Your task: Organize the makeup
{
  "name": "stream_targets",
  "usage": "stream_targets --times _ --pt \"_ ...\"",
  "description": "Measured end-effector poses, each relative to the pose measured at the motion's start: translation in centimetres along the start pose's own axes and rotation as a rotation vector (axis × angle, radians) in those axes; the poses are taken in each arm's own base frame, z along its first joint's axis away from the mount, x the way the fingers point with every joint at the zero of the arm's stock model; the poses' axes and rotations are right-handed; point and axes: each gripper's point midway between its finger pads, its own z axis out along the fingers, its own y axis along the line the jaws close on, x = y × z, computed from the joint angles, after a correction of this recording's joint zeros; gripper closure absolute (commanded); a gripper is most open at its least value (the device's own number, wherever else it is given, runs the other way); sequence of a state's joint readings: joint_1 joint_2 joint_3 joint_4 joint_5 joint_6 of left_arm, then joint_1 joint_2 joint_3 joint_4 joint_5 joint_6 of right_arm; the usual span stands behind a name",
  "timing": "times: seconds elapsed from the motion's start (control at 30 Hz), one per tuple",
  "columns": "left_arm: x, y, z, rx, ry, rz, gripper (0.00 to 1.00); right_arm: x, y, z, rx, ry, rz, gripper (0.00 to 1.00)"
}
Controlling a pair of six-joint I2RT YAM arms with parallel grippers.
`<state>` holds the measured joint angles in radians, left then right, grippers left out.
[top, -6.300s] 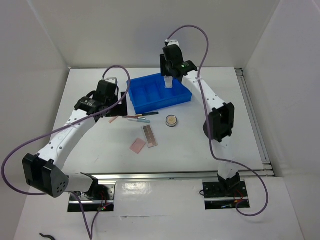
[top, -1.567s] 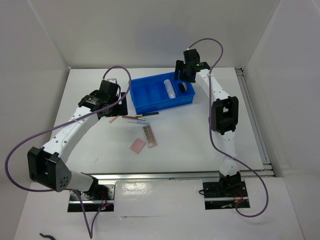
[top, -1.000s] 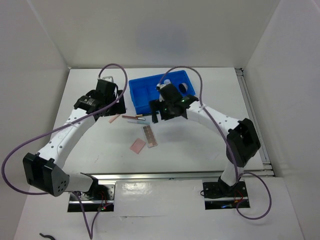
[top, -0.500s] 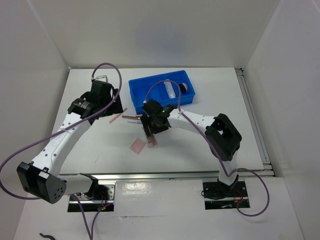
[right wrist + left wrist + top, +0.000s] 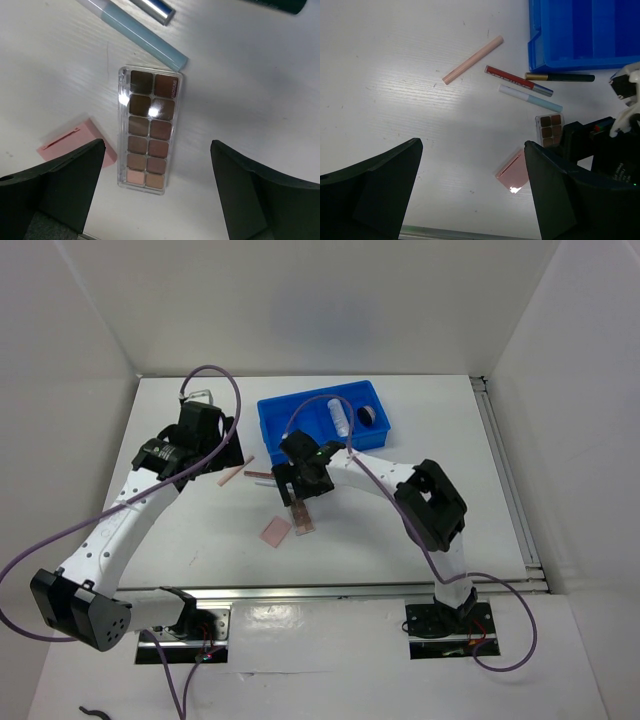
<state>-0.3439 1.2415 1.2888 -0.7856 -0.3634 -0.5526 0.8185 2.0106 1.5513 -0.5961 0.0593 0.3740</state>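
Right gripper (image 5: 157, 146): jaws spread wide, nothing held. It points down over the long brown palette (image 5: 148, 132). In the right wrist view its two fingers (image 5: 60, 192) stand one on each side of the palette, with a gap to each long edge. Whether the tips reach the table (image 5: 480, 490) cannot be told.

Palette: flat on the table, clear case, twelve pans in two columns, dark brown at the far end shading to pale pink at the near end.

Just beside its left edge, near the lower corner: the pink square (image 5: 75, 142), flat, apart from the palette.

Just beyond the palette's far end: the light blue pencil (image 5: 142, 37), lying slantwise. Past that is the red pencil (image 5: 512, 80) with a silver-blue tip, roughly parallel to it. The dark pencil (image 5: 560, 77), with a gold cap, lies along the near wall of the blue tray (image 5: 285, 420). The pink pencil (image 5: 472, 60) lies farthest left, apart from the others.

Tray contents: the clear-white tube (image 5: 340, 418) and the round compact (image 5: 367, 415), side by side at the right end. The exact compartments are not readable.

Left gripper (image 5: 472, 147): jaws wide, holding nothing, over bare table to the left of the pencils, with the pink pencil beyond its tips.
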Motion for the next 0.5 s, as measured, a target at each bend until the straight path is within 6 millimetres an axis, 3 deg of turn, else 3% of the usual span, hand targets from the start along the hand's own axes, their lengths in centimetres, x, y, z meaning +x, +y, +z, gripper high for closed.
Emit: stream_targets --times 0.23,0.5 --pt "-0.1 0.2 0.0 -0.012 -0.005 0.001 0.03 2.3 0.1 2.4 0.018 0.07 -0.025 0.07" --pt "0.2 0.4 0.2 -0.021 -0.001 0.005 0.03 2.7 0.3 2.8 0.026 0.079 -0.04 0.16"
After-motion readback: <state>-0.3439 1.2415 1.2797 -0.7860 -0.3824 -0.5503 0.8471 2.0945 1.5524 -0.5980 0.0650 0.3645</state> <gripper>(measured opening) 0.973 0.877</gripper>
